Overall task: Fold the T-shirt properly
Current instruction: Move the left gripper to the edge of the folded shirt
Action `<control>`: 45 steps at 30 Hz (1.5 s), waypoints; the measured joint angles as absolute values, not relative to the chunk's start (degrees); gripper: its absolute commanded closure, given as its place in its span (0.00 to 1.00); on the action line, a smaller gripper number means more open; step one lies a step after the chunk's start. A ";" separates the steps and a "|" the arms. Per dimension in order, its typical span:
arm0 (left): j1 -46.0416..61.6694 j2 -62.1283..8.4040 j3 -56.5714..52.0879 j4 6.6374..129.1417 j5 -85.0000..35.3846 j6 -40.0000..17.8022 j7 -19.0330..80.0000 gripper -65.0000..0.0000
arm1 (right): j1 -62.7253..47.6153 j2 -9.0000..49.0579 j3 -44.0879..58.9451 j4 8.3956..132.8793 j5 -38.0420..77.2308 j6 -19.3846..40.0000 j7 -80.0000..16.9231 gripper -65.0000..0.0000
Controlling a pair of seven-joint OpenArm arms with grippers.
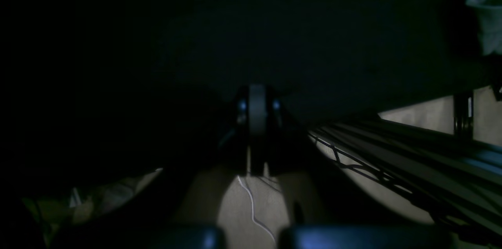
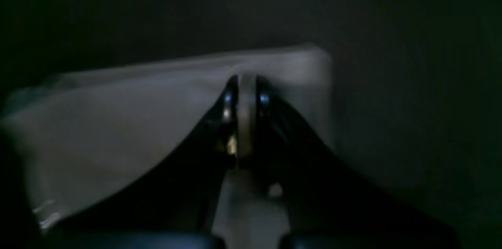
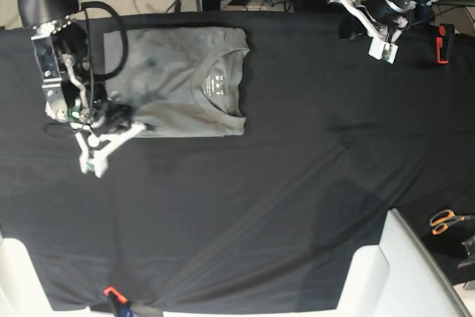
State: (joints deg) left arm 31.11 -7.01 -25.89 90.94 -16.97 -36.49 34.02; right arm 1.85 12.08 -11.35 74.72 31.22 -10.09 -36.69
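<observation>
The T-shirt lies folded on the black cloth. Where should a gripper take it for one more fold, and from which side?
Probably the collar end of the T-shirt: in the base view its right edge is straight, layered and open to bare cloth. Come from that side, low, pinching all layers near a corner. The right gripper sits shut over the opposite end.

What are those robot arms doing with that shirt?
Two robot arms are working on folding a grey T-shirt. The T-shirt lies folded into a neat rectangle on the black cloth that covers the table, neck label facing up. Neither arm is holding it. The right tool is shut and sits over the T-shirt's edge. The left tool is shut too, far off near the table's other corner.
</observation>
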 measured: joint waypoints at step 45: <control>7.57 -4.71 2.61 65.49 -46.70 -39.79 38.81 0.00 | -20.99 17.78 -2.46 88.38 31.29 -9.67 -26.96 1.00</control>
State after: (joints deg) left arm 7.57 -4.71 2.61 65.49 -46.70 -39.79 38.81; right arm -20.99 17.78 -2.46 88.38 31.29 -9.67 -26.96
